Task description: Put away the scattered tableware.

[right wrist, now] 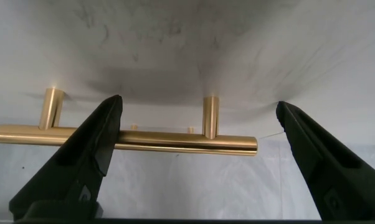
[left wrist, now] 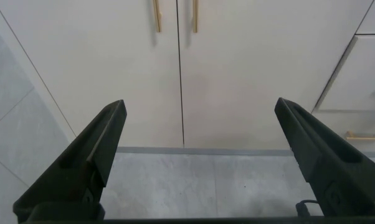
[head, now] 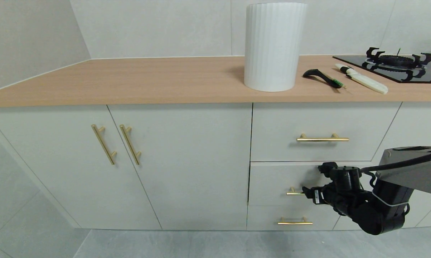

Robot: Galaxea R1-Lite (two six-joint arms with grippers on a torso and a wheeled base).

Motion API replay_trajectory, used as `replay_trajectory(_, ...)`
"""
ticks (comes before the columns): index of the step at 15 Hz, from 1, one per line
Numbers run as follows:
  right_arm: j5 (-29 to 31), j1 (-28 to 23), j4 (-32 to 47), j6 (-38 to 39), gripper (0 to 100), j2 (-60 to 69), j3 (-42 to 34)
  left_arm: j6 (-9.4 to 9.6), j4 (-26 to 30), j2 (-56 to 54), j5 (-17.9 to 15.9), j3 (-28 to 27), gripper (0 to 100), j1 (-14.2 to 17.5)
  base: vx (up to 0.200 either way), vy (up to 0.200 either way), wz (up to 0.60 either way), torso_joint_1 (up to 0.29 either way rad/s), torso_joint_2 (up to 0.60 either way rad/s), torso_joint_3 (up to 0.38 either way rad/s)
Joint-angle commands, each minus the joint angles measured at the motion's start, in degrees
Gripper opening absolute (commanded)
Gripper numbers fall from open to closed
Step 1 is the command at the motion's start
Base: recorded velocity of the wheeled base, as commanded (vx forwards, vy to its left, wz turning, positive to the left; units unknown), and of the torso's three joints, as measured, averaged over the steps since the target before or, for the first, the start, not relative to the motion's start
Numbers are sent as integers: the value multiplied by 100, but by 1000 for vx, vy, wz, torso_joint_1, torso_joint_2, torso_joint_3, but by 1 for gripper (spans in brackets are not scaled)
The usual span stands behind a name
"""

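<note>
Brass drawer handle is straddled by the right gripper's spread fingers; the left gripper is spread too. Near the counter's right end, a white knife, likely light and stiff, is best pinched mid-length.

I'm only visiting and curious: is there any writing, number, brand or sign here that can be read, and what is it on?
No text here can be read.
On the black right end effector, a small pale patch, perhaps a sticker: too small to read.
On the tall white ribbed container, the wooden countertop, the pale grey cabinet fronts and the brass bar handles: no markings.
</note>
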State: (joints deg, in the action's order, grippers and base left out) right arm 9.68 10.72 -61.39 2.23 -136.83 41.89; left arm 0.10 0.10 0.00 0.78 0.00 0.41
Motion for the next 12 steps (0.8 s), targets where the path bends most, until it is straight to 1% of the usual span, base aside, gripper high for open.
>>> replay_trajectory(1, -10, 1, 13, -12, 100, 25, -31, -1, -1, 9, 1, 0, 100, 2, 0, 0, 0, 0, 0, 0)
replay_trajectory(5, -45, 1, 57, -56, 100, 288, -242, -1, -1, 9, 1, 0, 100, 2, 0, 0, 0, 0, 0, 0)
replay_trajectory(7, -203, -8, 356, -241, 100, 807, -559, -1, -1, 9, 1, 0, 100, 2, 0, 0, 0, 0, 0, 0)
replay_trajectory(9, -344, 1, 1165, -267, 100, 1519, -664, -1, -1, 9, 1, 0, 100, 2, 0, 0, 0, 0, 0, 0)
replay_trajectory(10, -528, 62, 2123, -276, 100, 2318, -682, -1, -1, 9, 1, 0, 100, 2, 0, 0, 0, 0, 0, 0)
replay_trajectory(11, -713, 89, 2808, -276, 100, 2907, -647, -1, -1, 9, 1, 0, 100, 2, 0, 0, 0, 0, 0, 0)
replay_trajectory(12, -819, 115, 3327, -276, 100, 3347, -576, -1, -1, 9, 1, 0, 100, 2, 0, 0, 0, 0, 0, 0)
